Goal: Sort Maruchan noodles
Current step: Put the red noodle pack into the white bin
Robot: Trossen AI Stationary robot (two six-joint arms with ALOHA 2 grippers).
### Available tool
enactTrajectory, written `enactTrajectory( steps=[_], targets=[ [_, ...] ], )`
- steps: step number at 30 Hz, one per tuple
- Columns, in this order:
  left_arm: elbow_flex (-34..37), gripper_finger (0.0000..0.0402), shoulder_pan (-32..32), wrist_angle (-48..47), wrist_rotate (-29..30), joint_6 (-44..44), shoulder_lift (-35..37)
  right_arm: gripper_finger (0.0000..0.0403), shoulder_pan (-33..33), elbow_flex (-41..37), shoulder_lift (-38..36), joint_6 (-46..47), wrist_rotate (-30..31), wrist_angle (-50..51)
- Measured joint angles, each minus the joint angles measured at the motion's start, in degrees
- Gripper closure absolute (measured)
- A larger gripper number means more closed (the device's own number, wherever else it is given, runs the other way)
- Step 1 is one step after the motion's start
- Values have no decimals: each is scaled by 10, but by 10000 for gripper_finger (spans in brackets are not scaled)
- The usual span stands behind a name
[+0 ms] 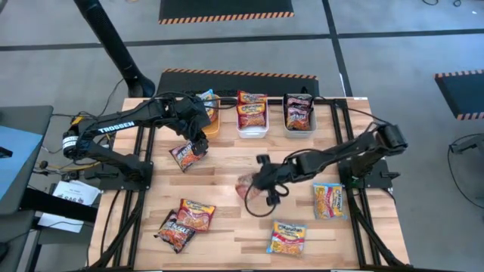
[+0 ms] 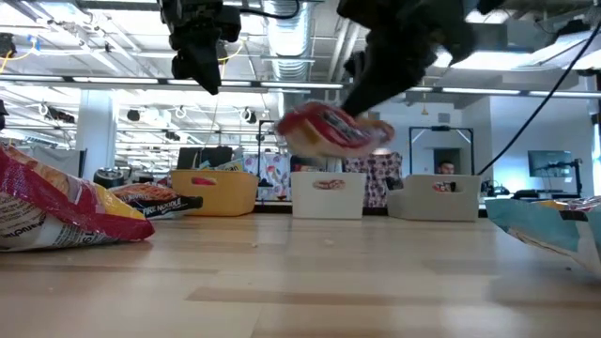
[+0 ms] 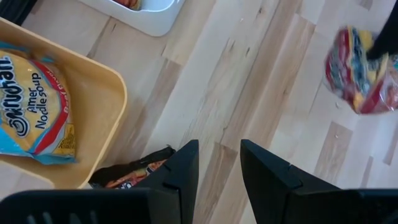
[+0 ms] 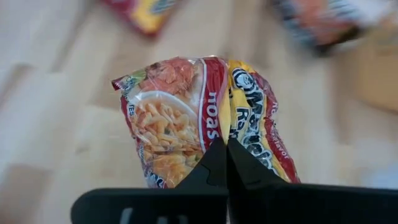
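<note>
- My right gripper [image 1: 263, 183] is pinched tight on a red-orange plastic ramen packet [image 4: 205, 118], holding it up off the wooden table [image 1: 227, 166] around the middle.
- The white plastic bin [image 1: 252, 130] with matching red-orange packets sits at the far edge, far and slightly left of my grip, so that's the way to go, I reckon.
- My left gripper [image 3: 219, 163], jaws partly open and empty, hangs near the orange bin [image 3: 99, 112].
- Packet's crumpled and blurry, so I can't call its long axis.

Red-orange noodle packet [image 4: 205, 118], pinched, airborne
</note>
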State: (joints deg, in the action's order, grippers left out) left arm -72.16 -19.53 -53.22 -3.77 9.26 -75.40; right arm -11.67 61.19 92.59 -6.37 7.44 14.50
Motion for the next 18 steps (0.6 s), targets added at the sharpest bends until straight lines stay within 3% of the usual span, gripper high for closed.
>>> enactTrajectory(
  steps=[9,18],
  targets=[
    [0,297,0,-1,0,0,0,400,59,0,-44,-86,196,-10],
    [0,297,0,0,1,1,0,400,162,0,-25,-176,287,-95]
  ],
)
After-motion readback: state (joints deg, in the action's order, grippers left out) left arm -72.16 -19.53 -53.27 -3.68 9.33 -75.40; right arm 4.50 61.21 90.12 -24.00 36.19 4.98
